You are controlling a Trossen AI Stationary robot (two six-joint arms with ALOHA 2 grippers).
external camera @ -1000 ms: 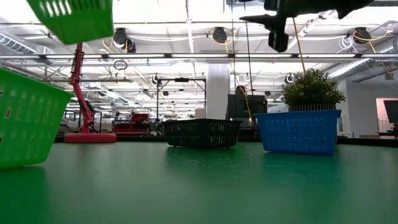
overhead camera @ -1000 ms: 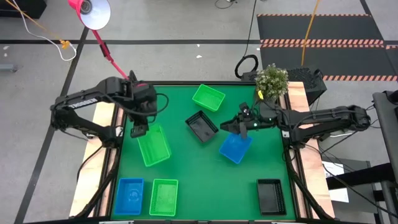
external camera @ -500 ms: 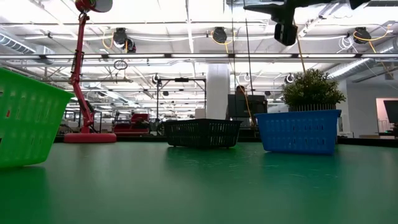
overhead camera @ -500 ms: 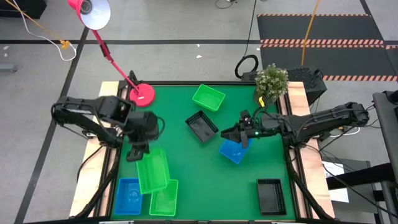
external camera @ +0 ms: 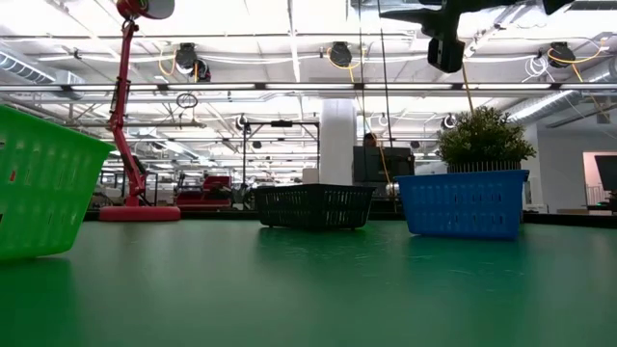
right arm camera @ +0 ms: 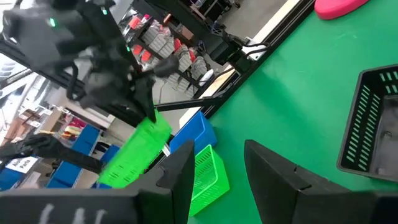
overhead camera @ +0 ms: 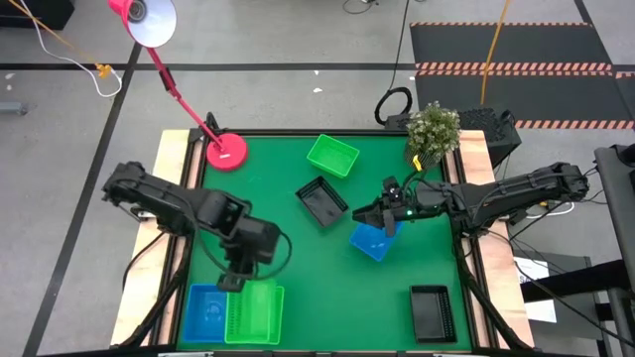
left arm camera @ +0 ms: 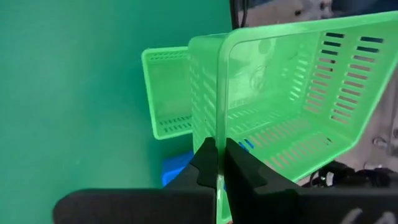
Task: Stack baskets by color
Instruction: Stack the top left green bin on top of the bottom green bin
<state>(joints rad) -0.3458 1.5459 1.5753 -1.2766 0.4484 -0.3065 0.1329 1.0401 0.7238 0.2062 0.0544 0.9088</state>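
My left gripper (overhead camera: 232, 282) (left arm camera: 217, 149) is shut on a green basket (overhead camera: 241, 299) (left arm camera: 292, 99) and holds it over a second green basket (overhead camera: 273, 323) (left arm camera: 165, 93) at the table's near left. A blue basket (overhead camera: 206, 312) stands right beside that one. My right gripper (overhead camera: 383, 214) (right arm camera: 217, 171) hangs open above another blue basket (overhead camera: 373, 241) (external camera: 463, 202) right of centre, touching nothing. Resting on their bottoms are a black basket (overhead camera: 322, 202) mid-table, a third green basket (overhead camera: 332, 156) at the far side and a black basket (overhead camera: 432, 311) at the near right. My left gripper pinches the green basket's rim (left arm camera: 219, 127) between its two fingers, one inside the wall and one outside. The fingers come from above, slanting down. The basket hangs tilted from the hold, clear of the table, over the resting green basket.
A pink lamp base (overhead camera: 226, 152) stands at the far left corner and a potted plant (overhead camera: 434, 127) at the far right corner. Wooden rails (overhead camera: 479, 178) run along both sides. Bare green mat (overhead camera: 337, 297) lies between the near baskets.
My left gripper has carried the green basket from the table's left middle toward the near edge and slightly right. It has sunk a little and turned. The basket now hangs over the near-left green basket.
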